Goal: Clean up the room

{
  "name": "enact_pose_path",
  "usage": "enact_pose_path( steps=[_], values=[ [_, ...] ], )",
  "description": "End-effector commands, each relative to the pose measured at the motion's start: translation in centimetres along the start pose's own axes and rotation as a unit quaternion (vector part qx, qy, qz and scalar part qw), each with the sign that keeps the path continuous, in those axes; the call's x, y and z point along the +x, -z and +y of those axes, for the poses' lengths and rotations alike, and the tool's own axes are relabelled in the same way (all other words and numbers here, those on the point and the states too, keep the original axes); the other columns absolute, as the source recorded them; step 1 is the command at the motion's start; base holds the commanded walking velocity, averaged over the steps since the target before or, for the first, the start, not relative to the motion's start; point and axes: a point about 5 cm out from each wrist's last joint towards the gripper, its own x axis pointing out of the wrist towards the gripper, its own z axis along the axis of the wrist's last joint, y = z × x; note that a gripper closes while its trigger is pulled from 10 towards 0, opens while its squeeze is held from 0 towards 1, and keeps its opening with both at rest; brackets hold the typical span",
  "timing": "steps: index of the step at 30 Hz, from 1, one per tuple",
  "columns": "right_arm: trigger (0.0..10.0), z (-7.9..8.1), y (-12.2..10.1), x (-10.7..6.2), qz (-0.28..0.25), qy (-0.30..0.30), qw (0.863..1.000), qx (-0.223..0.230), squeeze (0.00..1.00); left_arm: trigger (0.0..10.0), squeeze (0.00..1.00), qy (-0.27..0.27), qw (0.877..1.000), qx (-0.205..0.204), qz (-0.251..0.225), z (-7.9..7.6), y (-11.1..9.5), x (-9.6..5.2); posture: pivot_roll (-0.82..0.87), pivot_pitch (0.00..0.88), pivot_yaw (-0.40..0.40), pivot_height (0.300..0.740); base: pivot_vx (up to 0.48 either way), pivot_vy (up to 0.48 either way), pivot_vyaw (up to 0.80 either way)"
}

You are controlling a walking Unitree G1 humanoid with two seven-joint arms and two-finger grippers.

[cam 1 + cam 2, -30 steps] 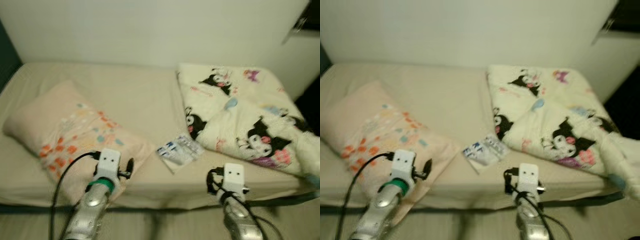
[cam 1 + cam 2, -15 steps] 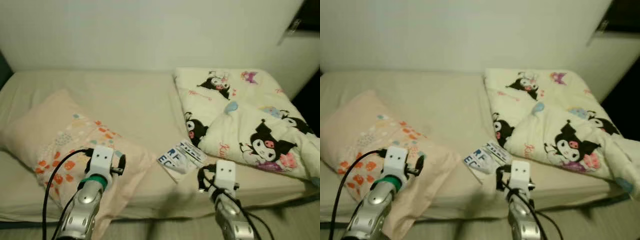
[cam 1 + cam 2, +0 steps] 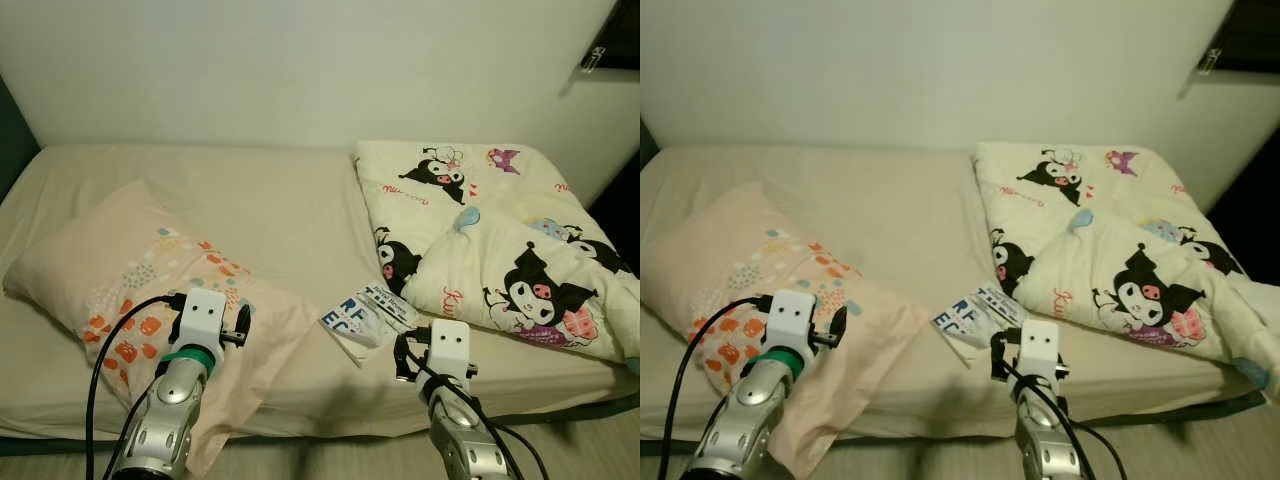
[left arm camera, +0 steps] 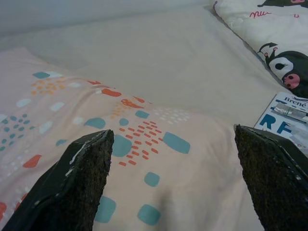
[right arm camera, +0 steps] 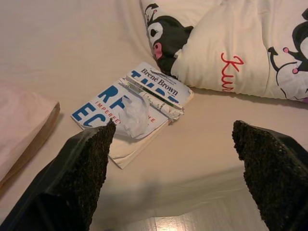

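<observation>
A peach pillow (image 3: 120,270) with orange and teal marks lies askew on the left of the beige bed (image 3: 270,200). A white book with blue letters (image 3: 365,315) lies near the bed's front edge, with a crumpled tissue (image 5: 134,113) on it. A cream cartoon-print blanket (image 3: 480,230) is bunched on the right. My left gripper (image 4: 171,134) hovers open over the pillow's near corner. My right gripper (image 5: 173,126) is open, low at the front edge, just short of the book (image 5: 159,91).
A pale wall (image 3: 300,70) runs behind the bed. A dark gap (image 3: 620,200) lies beyond the blanket at the far right. A strip of floor (image 3: 330,455) shows along the bed's front. The bare sheet between pillow and blanket is flat.
The whole picture has shifted and sharpened, so the camera moved. Both arms hold much the same pose with fingers apart. Nothing on the bed has moved.
</observation>
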Motion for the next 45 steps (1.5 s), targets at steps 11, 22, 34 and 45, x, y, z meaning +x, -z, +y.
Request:
enact_pose_path(
  steps=[11,22,34,45],
  values=[
    [10.0,-0.4,0.3,0.2,0.007,0.008,1.000,0.000,0.00,10.0,0.00,0.007,1.000,-0.009,0.026,-0.1,0.9,0.0,0.14,0.021,0.036,0.740,0.000,0.160,0.00],
    [10.0,-0.3,0.3,0.1,0.009,0.010,1.000,0.002,0.00,10.0,0.00,0.005,1.000,-0.008,0.027,0.1,0.9,0.1,0.14,0.016,0.042,0.740,0.000,0.472,0.00],
    [10.0,-0.4,0.3,0.3,0.008,0.013,1.000,0.005,0.00,10.0,0.00,0.005,1.000,-0.004,0.027,0.5,0.8,0.2,0.15,0.012,0.048,0.740,0.000,0.480,0.00],
    [10.0,-0.5,0.0,0.6,0.006,0.019,1.000,0.012,0.00,10.0,0.00,0.008,0.999,0.037,0.039,1.0,0.9,0.2,0.17,0.016,0.050,0.740,0.000,0.393,0.00]
  ],
)
